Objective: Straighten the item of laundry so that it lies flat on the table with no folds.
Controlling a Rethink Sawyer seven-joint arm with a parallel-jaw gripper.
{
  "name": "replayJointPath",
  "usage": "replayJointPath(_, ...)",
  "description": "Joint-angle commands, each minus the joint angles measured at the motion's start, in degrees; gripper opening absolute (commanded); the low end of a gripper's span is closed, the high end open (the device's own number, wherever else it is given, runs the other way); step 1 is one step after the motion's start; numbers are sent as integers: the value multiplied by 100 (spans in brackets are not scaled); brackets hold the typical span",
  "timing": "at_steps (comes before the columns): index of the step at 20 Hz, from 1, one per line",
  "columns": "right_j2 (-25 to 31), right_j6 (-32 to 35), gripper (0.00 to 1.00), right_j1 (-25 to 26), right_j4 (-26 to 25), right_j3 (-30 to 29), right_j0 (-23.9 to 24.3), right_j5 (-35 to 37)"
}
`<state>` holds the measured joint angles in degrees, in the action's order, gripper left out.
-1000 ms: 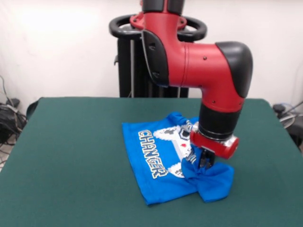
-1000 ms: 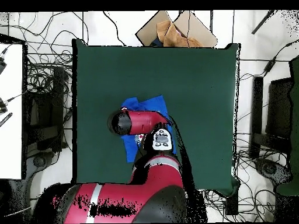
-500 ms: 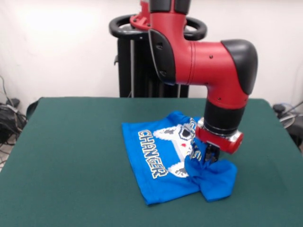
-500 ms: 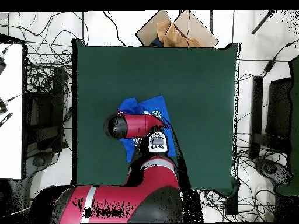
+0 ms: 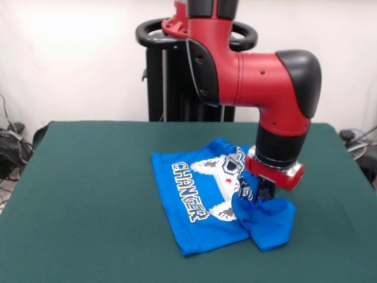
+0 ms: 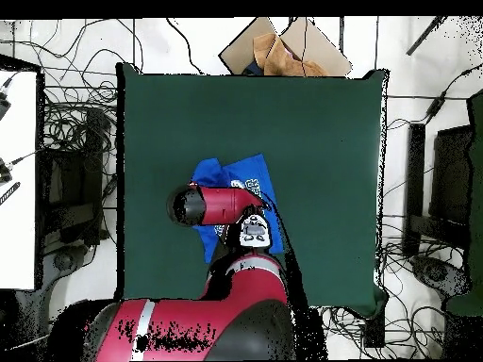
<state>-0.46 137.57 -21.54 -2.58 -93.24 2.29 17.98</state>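
**A:** Barely anything is changing over the last half second, but compared with a second back our gripper [image 5: 264,193] is sitting a little further toward the right of the front view, and that bunched blue sleeve end is riding along with it. So we're dragging cloth outward, just slowly.

**B:** Yeah, we're seeing the same. Are we actually clamped on it though?

**A:** Honestly, we're not able to tell. The wrist and the bunched cloth are covering the tips in the front view, and from overhead the arm [image 6: 222,203] is hiding the whole thing. The cloth is rising up right at the tips, so it looks pinched, but that's a guess.

**B:** Fair. Where's the T-shirt [image 5: 194,200] sitting now?

**A:** It's lying around the middle of the table [image 5: 88,194], well away from every edge. The part with the "CHANGER" lettering is lying mostly flat, while the side under the gripper is lumped up and doubled over itself. The far edge is looking rumpled too.

**B:** So we're not close to done.

**A:** Nope. We're reckoning the fold is opening a bit with the pull, but the lump is hanging together. Probably we're needing a longer drag outward, and the risk is the whole shirt sliding instead of unfolding.
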Motion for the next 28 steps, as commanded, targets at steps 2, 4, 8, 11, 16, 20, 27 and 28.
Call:
replayJointPath(2,651,955,0,632,491,-374,-376,-10)
replayJointPath(4,652,994,0,661,533,-396,-425,-90)
replayJointPath(8,641,1048,0,660,619,-463,-529,-157)
replayJointPath(11,679,1118,0,566,714,-592,-588,-282)
replayJointPath(16,594,1269,0,450,915,-671,-823,-333)
replayJointPath(20,597,1275,0,371,1122,-704,-901,-285)
replayJointPath(27,538,1184,0,702,1407,-347,-1038,-400)
replayJointPath(28,559,1165,0,737,1430,-330,-1031,-445)
